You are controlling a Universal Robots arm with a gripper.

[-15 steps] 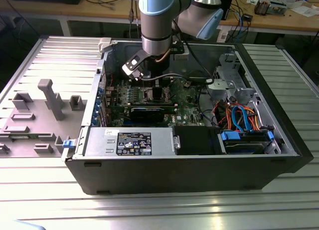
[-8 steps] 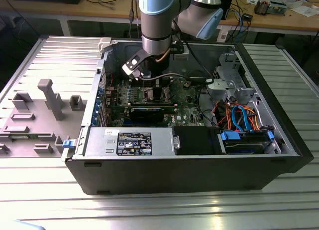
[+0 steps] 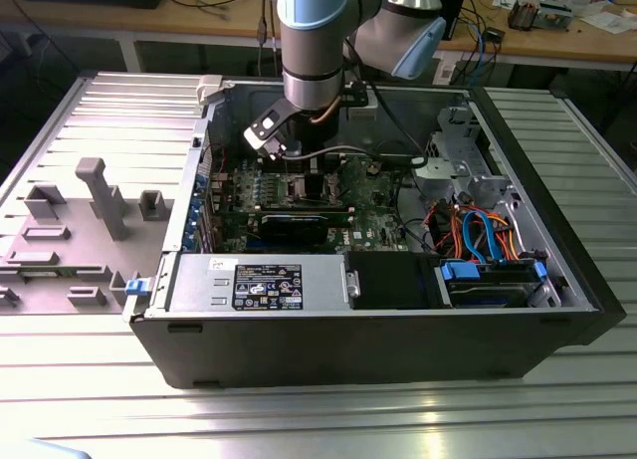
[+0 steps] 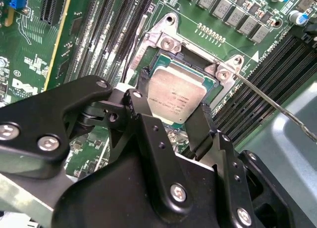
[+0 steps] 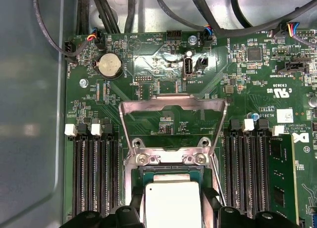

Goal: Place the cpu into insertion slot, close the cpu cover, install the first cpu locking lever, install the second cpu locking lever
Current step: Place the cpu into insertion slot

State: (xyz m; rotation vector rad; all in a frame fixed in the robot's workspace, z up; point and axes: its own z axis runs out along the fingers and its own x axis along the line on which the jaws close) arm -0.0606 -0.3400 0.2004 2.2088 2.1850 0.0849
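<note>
The cpu (image 5: 173, 210), a flat silvery square, sits low in the insertion slot (image 5: 168, 159), whose metal rim shows around it on the green board. My gripper (image 5: 173, 201) has one black finger (image 5: 133, 208) against each side of the chip. In the second wrist view my gripper (image 4: 176, 95) straddles the cpu (image 4: 173, 89) the same way. The cpu cover (image 5: 173, 103), a thin silvery frame, stands flipped up away from the slot. A thin wire locking lever (image 4: 270, 103) sticks out, unlatched, beside the slot. In the exterior view the gripper (image 3: 299, 170) reaches down into the open computer case.
Long black memory slots (image 5: 96, 173) flank the socket on both sides. Black cables (image 5: 114, 10) hang over the board's far edge. The power supply (image 3: 259, 285), the drive cage (image 3: 463, 165) and coloured cables (image 3: 478, 230) fill the case. A grey fixture plate (image 3: 90, 210) lies at the exterior view's left.
</note>
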